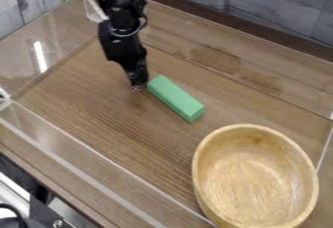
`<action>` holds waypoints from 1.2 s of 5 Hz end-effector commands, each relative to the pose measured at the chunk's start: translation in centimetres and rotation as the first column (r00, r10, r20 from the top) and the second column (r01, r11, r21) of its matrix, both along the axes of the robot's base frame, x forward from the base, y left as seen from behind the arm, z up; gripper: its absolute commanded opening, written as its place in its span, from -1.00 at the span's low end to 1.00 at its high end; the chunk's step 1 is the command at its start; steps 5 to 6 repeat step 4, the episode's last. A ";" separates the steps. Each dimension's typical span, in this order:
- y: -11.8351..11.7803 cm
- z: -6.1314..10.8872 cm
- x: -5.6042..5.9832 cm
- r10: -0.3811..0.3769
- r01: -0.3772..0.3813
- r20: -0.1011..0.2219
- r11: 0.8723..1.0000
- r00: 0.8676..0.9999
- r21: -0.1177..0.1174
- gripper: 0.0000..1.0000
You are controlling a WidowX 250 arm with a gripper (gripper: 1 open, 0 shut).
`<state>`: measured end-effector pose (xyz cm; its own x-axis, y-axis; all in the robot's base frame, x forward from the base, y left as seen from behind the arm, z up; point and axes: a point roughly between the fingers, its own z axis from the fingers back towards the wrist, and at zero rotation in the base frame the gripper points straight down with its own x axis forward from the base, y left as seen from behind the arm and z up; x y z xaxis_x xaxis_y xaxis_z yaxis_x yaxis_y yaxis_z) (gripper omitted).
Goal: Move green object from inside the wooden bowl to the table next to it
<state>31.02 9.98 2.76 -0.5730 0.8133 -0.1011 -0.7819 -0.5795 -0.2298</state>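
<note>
Camera crops wooden bowl (pixel 255 180) at bottom edge.

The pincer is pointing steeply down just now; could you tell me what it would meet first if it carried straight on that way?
Most likely the bare table just left of the green bar. The shut pincer already sits very low, though the exact gap is unclear.

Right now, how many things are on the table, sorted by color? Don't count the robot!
Green: 1, the green bar lying on the table
Light yellowish wood: 1, the wooden bowl, with nothing in it
Total: 2
</note>
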 end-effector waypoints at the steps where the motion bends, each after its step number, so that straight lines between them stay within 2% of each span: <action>1: -0.7 3.5 1.1 0.036 -0.037 0.068 0.999 0.997 0.027 -1.00; 2: -0.7 3.3 2.1 0.036 -0.038 0.062 0.999 0.997 0.024 -1.00; 3: -0.8 1.9 2.9 0.040 -0.043 0.069 0.998 0.997 0.037 -1.00; 4: -0.5 2.1 3.0 0.079 -0.081 0.065 0.996 0.995 0.033 -1.00; 6: -0.5 2.1 3.0 0.079 -0.081 0.065 0.996 0.995 0.033 -1.00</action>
